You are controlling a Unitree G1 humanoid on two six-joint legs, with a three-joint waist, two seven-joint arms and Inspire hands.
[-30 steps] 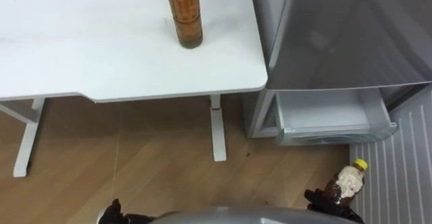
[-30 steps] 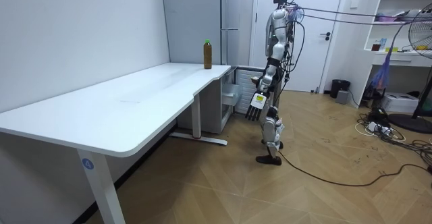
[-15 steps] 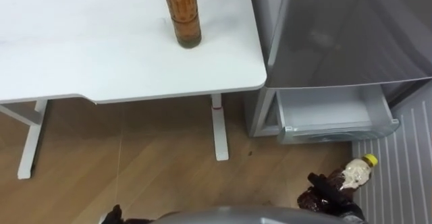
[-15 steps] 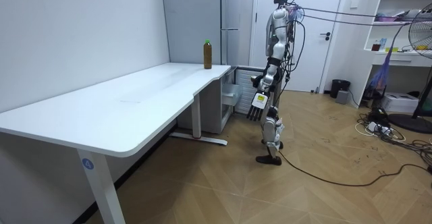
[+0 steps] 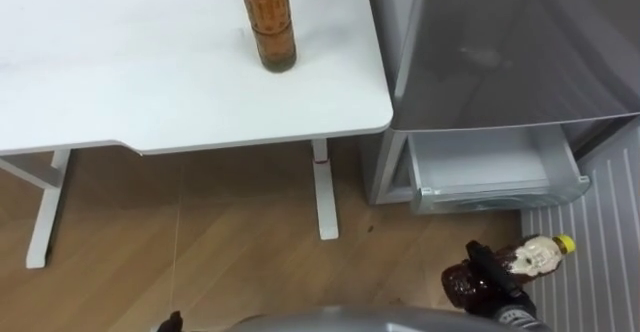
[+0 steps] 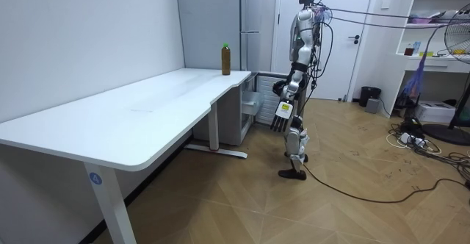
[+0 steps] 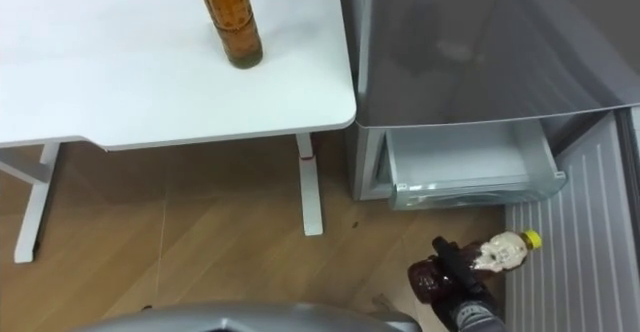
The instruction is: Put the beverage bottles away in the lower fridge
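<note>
Lower right in the eye views, the right hand (image 5: 490, 278) clasps a yellow-capped bottle (image 5: 535, 259) below the fridge drawer (image 5: 495, 194); a brown bottle (image 5: 268, 22) stands on the worktop (image 5: 120, 72). The room view shows the left hand (image 6: 281, 116) hanging, fingers straight.

White desk (image 5: 150, 72), wood floor (image 5: 200, 247), door (image 6: 356, 31), fan (image 6: 463, 67) & shelves (image 6: 432, 60) at room view's right

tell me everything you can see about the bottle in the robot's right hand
A plastic-looking bottle with a yellow cap, a pale upper part and dark brown drink lower down. It lies tilted almost on its side, cap pointing to the robot's right, above the wooden floor, short of the open grey lower fridge drawer. The robot's black right hand is curled round its middle; nothing else touches it.
</note>
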